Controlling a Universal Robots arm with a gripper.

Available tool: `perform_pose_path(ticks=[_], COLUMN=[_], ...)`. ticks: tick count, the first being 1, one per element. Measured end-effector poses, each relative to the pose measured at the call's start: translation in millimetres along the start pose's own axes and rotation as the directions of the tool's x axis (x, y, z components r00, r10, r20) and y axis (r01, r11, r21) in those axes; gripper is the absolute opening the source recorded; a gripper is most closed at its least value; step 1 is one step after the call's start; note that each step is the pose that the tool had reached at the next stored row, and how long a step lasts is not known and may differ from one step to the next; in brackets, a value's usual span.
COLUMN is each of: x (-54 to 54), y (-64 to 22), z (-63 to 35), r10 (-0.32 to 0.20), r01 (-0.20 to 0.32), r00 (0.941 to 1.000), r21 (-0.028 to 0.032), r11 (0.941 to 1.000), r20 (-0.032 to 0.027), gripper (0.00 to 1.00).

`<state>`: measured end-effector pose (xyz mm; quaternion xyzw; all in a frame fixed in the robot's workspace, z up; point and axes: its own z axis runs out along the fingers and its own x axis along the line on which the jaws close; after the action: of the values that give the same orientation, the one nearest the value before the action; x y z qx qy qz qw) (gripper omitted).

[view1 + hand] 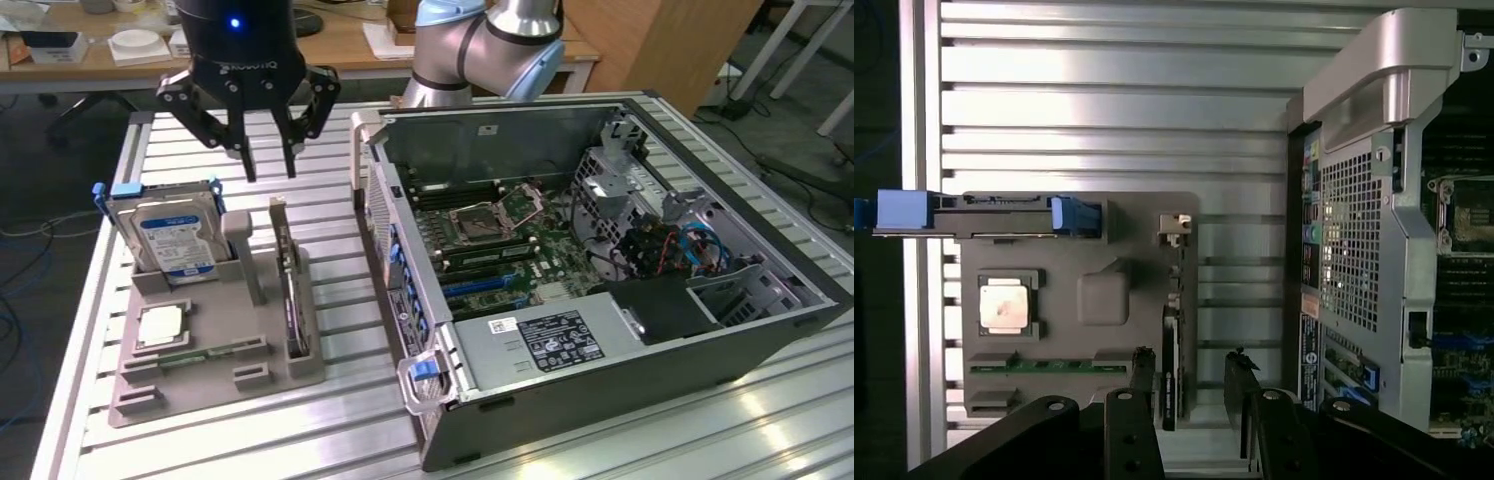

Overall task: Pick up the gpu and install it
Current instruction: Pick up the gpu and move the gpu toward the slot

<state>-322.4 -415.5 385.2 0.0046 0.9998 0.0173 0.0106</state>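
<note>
Upright in its gray holder (214, 385) stands the thin dark gpu (288, 290); the claw (271, 172) hangs open, empty, above.

I see the table (1104, 130) as ribbed bare metal, shiny under the lights. The holder (1104, 300) looks like matt grey plastic. The gpu (291, 300) has dull black faces and a pale metal end strip. The computer case (1349, 250) is perforated bare metal.

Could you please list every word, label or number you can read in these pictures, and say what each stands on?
"ROBOTIQ", faintly, on the body of the gripper.
Blue-white label on the hard drive: too blurred to read.
Stickers inside the computer case: too small to read.
</note>
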Motion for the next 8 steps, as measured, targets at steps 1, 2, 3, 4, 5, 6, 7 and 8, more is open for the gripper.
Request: perform_pose_path(ticks=[1, 2, 3, 4, 5, 6, 7, 8], x=[0.1, 0.0, 0.1, 0.1, 0.1, 0.1, 0.1, 0.1], y=[-0.3, -0.6, -0.9, -1.0, -1.1, -1.3, -1.6, -1.8], z=[0.9, 1.7, 2.3, 2.9, 3.5, 4.1, 4.9, 5.4], r10=[0.0, 0.0, 0.0, 0.0, 0.0, 0.0, 0.0, -0.002], r01=[0.0, 0.0, 0.0, 0.0, 0.0, 0.0, 0.0, 0.002], r00=[1.0, 1.0, 1.0, 1.0, 1.0, 1.0, 1.0, 1.0], r21=[0.0, 0.0, 0.0, 0.0, 0.0, 0.0, -0.0001, -0.0001], r11=[1.0, 1.0, 1.0, 1.0, 1.0, 1.0, 1.0, 1.0], r20=[-0.0003, -0.0007, -0.0012, -0.0017, -0.002, -0.0026, -0.0032, -0.004], gripper=[0.42, 0.42, 0.42, 0.42, 0.42, 0.42, 0.42, 0.42])
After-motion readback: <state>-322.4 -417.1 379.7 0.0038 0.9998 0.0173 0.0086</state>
